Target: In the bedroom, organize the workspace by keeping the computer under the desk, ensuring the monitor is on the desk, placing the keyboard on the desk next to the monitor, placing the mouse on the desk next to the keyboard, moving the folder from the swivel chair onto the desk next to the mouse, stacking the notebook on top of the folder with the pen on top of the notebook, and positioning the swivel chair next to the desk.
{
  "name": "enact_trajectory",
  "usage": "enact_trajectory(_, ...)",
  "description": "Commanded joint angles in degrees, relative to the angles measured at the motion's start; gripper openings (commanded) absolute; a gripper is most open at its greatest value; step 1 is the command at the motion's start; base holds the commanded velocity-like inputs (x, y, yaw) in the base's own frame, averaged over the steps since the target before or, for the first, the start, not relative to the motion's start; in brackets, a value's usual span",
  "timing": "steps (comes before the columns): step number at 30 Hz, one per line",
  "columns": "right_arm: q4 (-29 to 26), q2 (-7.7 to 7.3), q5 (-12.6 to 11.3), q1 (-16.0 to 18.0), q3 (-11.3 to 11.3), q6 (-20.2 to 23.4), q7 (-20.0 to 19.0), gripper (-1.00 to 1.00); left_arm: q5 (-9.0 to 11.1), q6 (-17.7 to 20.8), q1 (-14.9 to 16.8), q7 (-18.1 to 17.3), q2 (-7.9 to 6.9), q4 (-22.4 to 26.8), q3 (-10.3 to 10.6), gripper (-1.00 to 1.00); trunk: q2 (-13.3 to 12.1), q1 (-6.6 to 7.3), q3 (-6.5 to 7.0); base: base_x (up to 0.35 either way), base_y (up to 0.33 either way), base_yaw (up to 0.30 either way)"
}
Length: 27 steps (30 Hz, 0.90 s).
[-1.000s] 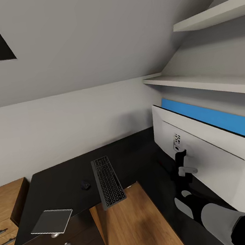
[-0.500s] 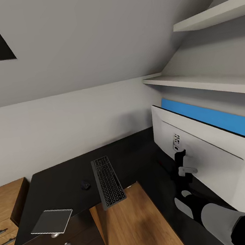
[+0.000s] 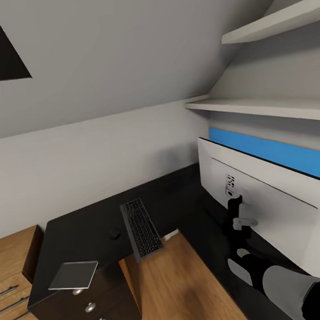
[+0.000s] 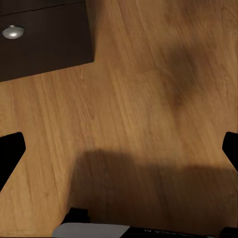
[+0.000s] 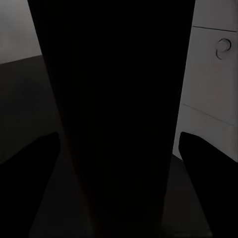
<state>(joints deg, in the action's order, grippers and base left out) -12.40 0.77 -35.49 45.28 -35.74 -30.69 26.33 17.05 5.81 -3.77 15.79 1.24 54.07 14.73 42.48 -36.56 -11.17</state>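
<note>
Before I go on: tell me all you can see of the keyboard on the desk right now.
The keyboard is long and slim, with a dark grey frame and rows of black keys. It lies flat, keys up, on the glossy black desk, running from the wall side toward the front edge, where its near end juts slightly past. The mouse sits close beside it, apart. No gripper touches it.

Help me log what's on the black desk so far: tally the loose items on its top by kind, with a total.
Keyboard: 1
Mouse: 1
Notebook: 1
Total: 3 on the desk
</note>
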Motion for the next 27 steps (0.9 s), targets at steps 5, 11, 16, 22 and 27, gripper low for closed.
enact_trajectory(5,-0.12,0.01,-0.1,0.07,-0.81,-0.48,0.3,-1.0,0.44,0.25,-0.01,0.39,-0.01,0.16,0.13,1.0,0.08,0.02,-0.07,-0.33,0.0,0.0)
enact_trajectory(11,-0.28,0.02,-0.1,0.07,-0.82,-0.48,0.3,-1.0,0.44,0.25,-0.01,0.39,-0.01,0.16,0.12,1.0,0.08,0.02,-0.07,-0.333,0.0,0.0)
enact_trajectory(16,-0.27,0.0,-0.06,0.07,-0.87,-0.64,0.3,-1.0,0.44,0.25,-0.01,0.39,-0.01,0.16,0.12,1.0,0.08,0.02,-0.07,-0.334,0.0,0.0)
enact_trajectory(22,-0.26,-0.01,-0.1,0.07,-0.9,-0.69,0.29,-1.0,0.44,0.25,-0.01,0.39,-0.01,0.16,0.13,1.0,0.08,0.02,-0.07,-0.334,0.0,0.0)
enact_trajectory(27,-0.29,-0.01,-0.07,0.07,-0.91,-0.74,0.28,-1.0,0.44,0.27,-0.01,0.39,-0.01,0.16,0.12,1.0,0.08,0.02,-0.07,-0.334,0.0,0.0)
